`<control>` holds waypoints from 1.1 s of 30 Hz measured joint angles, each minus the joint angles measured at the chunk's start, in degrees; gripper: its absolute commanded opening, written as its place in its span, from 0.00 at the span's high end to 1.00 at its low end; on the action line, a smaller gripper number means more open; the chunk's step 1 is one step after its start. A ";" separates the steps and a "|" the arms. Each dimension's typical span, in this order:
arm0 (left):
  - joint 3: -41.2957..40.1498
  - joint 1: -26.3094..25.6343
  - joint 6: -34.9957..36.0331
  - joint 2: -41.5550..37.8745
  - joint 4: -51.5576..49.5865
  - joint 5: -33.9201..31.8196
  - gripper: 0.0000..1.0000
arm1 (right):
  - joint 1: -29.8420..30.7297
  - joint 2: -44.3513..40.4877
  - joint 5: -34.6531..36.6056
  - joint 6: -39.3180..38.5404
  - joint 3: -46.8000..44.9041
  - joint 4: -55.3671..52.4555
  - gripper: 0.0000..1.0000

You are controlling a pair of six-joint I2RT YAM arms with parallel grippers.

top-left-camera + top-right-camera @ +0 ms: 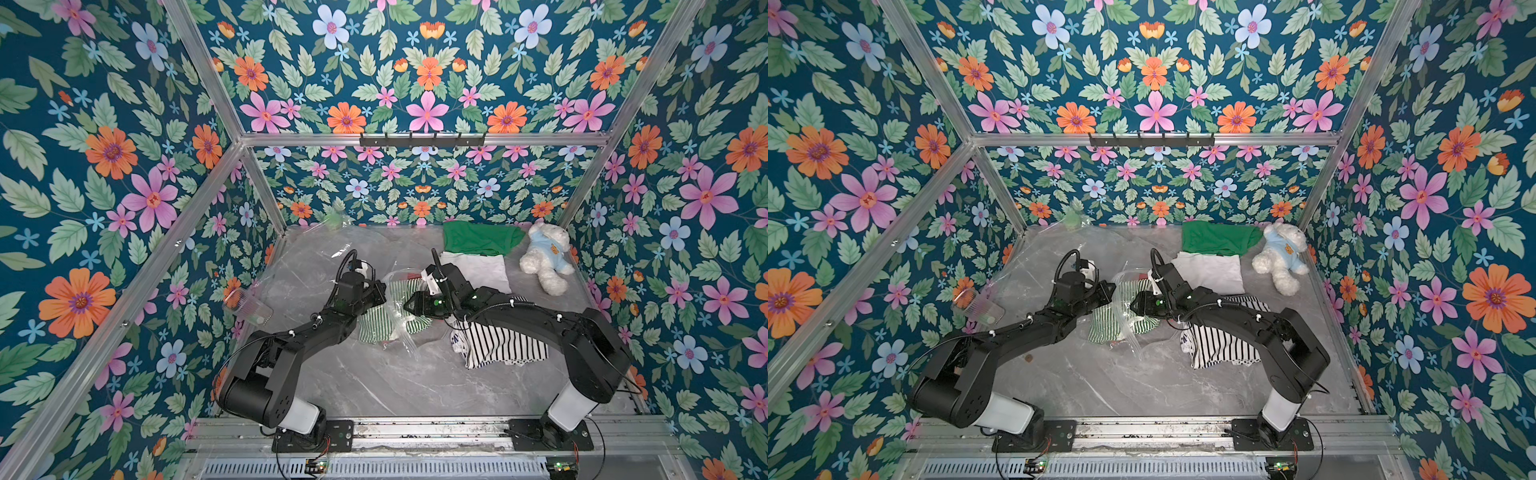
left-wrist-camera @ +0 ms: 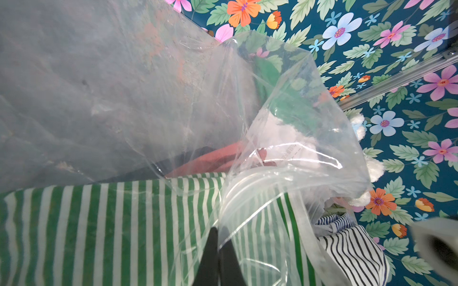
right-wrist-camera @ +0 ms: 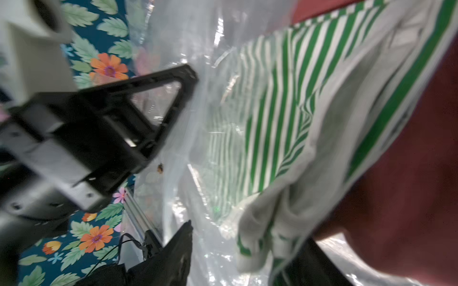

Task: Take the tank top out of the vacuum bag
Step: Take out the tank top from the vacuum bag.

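Left fingers (image 2: 208, 260) pinching vacuum bag (image 2: 285, 111) film; right fingers (image 3: 178, 250) spread, tank top (image 3: 272, 111) between

Both top views look steeply down from high over the front edge of the grey marbled bench (image 1: 374, 386) toward the flowered back wall (image 1: 424, 83). Each wrist view sits close against the clear crinkly plastic vacuum bag (image 2: 285, 111) and green-and-white striped garment (image 2: 74, 222), which all four views share.

My two black, jointed robot arms.
My left arm (image 1: 291, 345) and right arm (image 1: 540, 322) each carry a white shell (image 1: 299, 415) above a black base plate (image 1: 340, 434); black cables (image 1: 347, 257) loop at my wrists; my left gripper (image 3: 189, 76) is a black triangular frame.
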 measured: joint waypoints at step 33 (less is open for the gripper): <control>-0.17 -0.07 -1.22 0.11 0.66 -1.03 1.00 | -4.52 -13.46 -2.16 -1.01 -11.54 9.11 1.00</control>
